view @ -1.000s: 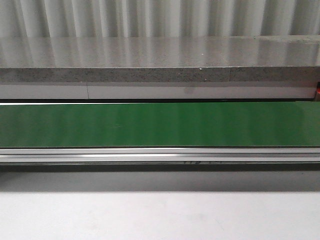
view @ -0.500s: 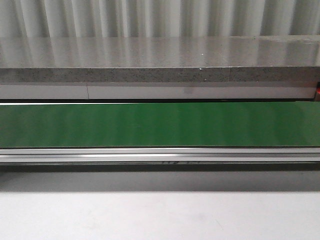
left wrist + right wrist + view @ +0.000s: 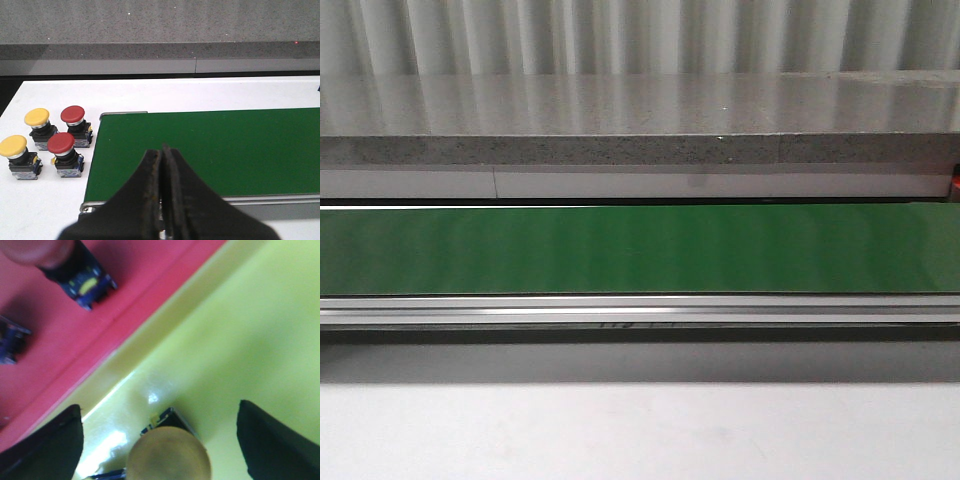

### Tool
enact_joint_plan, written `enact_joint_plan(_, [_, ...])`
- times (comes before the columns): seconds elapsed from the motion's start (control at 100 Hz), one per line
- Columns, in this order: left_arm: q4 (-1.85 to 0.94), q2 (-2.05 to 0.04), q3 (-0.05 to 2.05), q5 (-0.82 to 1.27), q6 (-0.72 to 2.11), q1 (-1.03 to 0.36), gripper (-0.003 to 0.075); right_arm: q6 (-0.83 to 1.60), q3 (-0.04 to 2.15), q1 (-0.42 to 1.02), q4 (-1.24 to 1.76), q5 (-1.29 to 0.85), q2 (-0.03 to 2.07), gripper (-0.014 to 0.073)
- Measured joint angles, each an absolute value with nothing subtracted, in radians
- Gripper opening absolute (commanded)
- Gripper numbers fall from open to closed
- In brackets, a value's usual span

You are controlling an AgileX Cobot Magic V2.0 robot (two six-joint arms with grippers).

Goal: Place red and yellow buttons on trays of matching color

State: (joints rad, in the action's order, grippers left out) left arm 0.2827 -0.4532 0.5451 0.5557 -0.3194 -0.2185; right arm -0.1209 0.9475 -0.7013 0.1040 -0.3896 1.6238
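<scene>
green belt bare, one yellow button set in the yellow tray

green conveyor belt [image 3: 640, 250] is seen running across the front view, framed by an aluminium rail [image 3: 640, 312] and backed by a grey stone ledge [image 3: 640, 120]; neither arm is seen in that view.

in the left wrist view, the left gripper [image 3: 163, 165] is held above the end of the belt with its fingers pressed together on nothing. four buttons are grouped on the white table [image 3: 45, 205] just beside the belt's end: two red buttons [image 3: 73, 114] [image 3: 61, 143] and two yellow buttons [image 3: 37, 117] [image 3: 13, 145], all standing upright.

in the right wrist view, the right gripper [image 3: 160, 440] is spread wide over the yellow tray [image 3: 250, 340], and a yellow button [image 3: 168, 456] is seen resting on the tray floor between the fingers, touched by neither. the red tray [image 3: 125, 295] lies edge to edge with the yellow one, and a red button [image 3: 60, 260] is seen inside it, blurred.
</scene>
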Motion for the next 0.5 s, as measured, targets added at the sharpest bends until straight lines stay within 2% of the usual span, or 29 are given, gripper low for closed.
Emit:
enact_joint_plan(0.26, [0.283, -0.453, 0.545, 0.556, -0.319, -0.219, -0.0020, -0.121, 0.950, -0.640, 0.106, -0.434, 1.398, 0.0627])
enact_joint_plan(0.5, [0.283, -0.453, 0.545, 0.556, -0.319, -0.219, -0.0020, -0.064, 0.950, -0.415, 0.106, -0.513, 1.167, 0.0627])
